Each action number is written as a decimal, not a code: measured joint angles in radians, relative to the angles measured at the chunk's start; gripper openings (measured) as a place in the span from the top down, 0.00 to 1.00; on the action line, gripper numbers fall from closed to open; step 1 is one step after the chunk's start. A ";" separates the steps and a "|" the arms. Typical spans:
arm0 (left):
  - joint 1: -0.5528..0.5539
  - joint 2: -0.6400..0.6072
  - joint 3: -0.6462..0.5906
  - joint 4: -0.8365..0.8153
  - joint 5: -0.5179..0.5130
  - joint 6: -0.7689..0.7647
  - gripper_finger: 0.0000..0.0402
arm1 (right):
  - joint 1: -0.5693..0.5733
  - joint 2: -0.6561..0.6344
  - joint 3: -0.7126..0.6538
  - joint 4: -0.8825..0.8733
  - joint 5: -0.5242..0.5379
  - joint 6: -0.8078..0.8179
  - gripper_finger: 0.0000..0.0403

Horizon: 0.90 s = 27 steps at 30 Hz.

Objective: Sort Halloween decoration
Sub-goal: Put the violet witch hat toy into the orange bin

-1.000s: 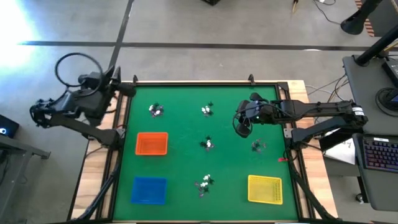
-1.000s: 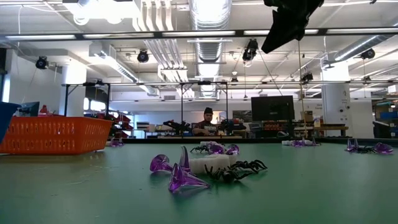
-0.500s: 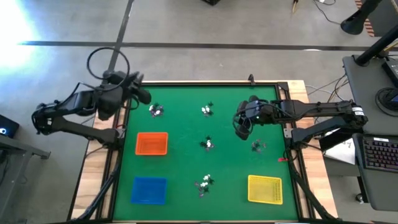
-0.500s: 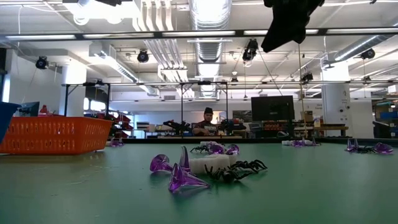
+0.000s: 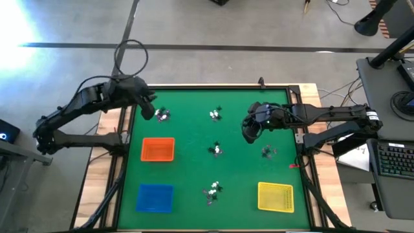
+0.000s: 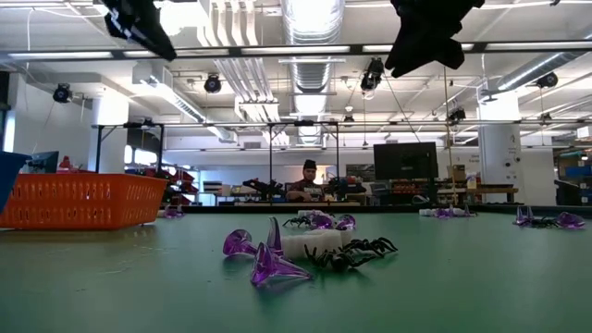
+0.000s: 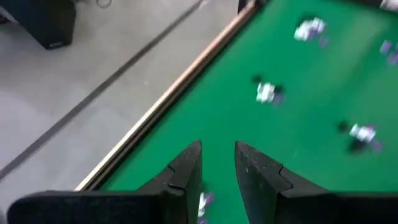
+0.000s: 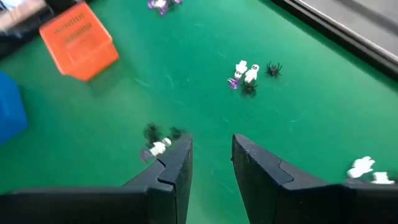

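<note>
Green table surface [image 5: 187, 175], wood-framed, in a workshop hall with ceiling pipes; one person [image 6: 309, 180] seated at benches far behind. Trays on the table: orange tray [image 5: 158, 149] toward the left edge, blue tray [image 5: 155, 197] at the near-left corner, yellow tray [image 5: 275, 197] at the near-right corner. Halloween decoration [image 5: 215, 150]: tiny white, black and purple trinkets lying in small separate clusters, one at the table's centre, one near the far-left corner, one by the middle of the far edge, one toward the right edge, one by the near edge between the blue and yellow trays; none in any tray. My left gripper [image 5: 148, 107] hangs above the far-left corner, just beside the cluster there, fingers [image 7: 186, 171] a narrow gap apart with nothing between them. My right gripper [image 5: 249, 133] hangs over the right half of the table, between the far-edge cluster and the right-edge cluster, fingers [image 8: 177, 168] likewise slightly apart and empty. Both grippers ride high above the surface in the low view.
</note>
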<state>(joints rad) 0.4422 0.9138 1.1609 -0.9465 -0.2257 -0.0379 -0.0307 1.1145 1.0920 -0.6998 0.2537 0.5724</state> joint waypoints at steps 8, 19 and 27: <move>0.005 0.001 -0.171 -0.013 0.079 0.081 0.72 | 0.000 0.000 0.000 0.010 0.000 0.075 0.74; 0.005 0.001 -0.351 0.013 0.034 0.026 0.61 | 0.000 0.000 0.000 0.010 0.008 0.124 0.74; 0.005 0.004 -0.357 0.039 0.033 -0.010 0.64 | 0.000 0.001 0.000 0.009 0.049 0.121 0.74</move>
<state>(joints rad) 0.4473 0.9175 0.8039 -0.9079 -0.1931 -0.0475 -0.0311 1.1156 1.0920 -0.6907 0.3025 0.6936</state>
